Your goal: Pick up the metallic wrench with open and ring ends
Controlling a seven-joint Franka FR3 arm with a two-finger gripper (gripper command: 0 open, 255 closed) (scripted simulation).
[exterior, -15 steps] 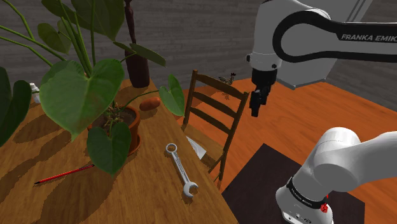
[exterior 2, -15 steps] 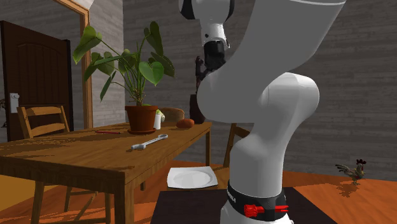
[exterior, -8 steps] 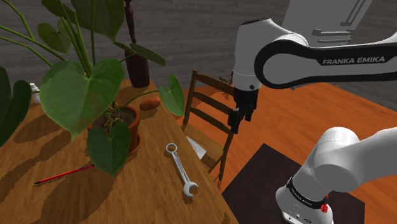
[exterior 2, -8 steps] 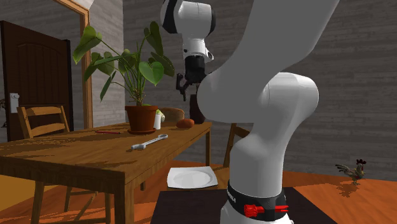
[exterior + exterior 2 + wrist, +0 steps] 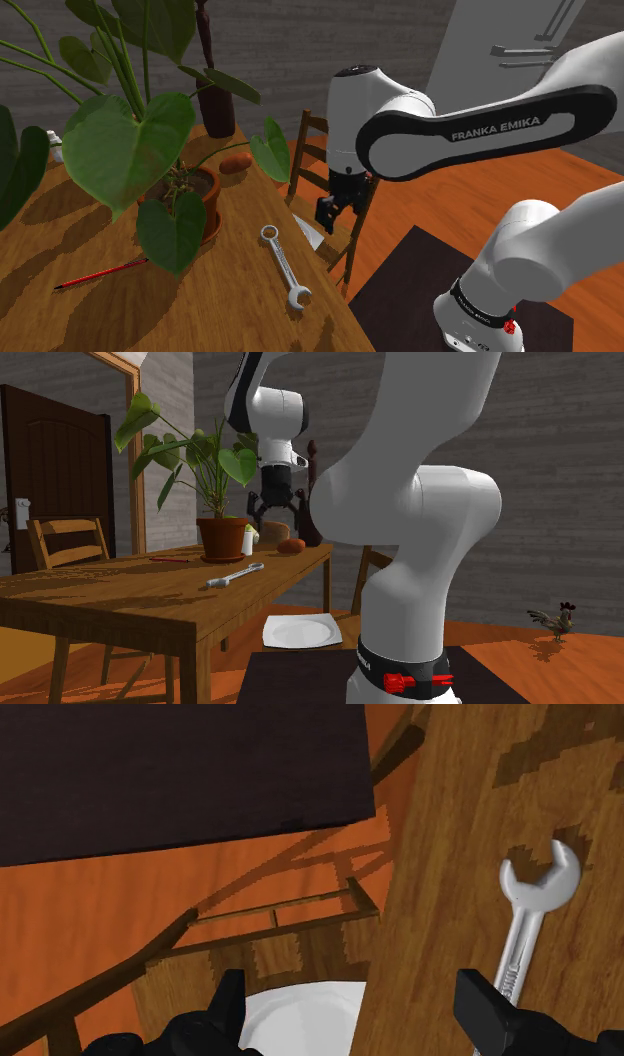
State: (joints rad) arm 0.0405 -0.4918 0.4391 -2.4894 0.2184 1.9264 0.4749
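Note:
A silvery wrench [image 5: 285, 265] lies flat on the wooden table [image 5: 120, 310] near its edge, ring end toward the plant pot, open end toward the table's near end. In the second exterior view the wrench [image 5: 235, 575] lies ahead of the pot. My black gripper [image 5: 328, 212] hangs open above the chair seat, just off the table edge and higher than the wrench. From the second exterior view the gripper [image 5: 272, 520] has its fingers spread with nothing between them. In the wrist view the wrench [image 5: 525, 919] lies beside one fingertip [image 5: 478, 1004], outside the gap of the gripper [image 5: 352, 1004].
A potted plant [image 5: 195, 195] with big leaves stands close behind the wrench. A red pencil [image 5: 100, 272] and a brown lump [image 5: 236, 162] lie on the table. A wooden chair [image 5: 335, 165] carrying a white plate [image 5: 310, 232] stands against the table edge, below the gripper.
The arm has swung down and toward the shoulder view's left, bringing the gripper from high over the floor to just off the table edge above the chair. The wrench has stayed put.

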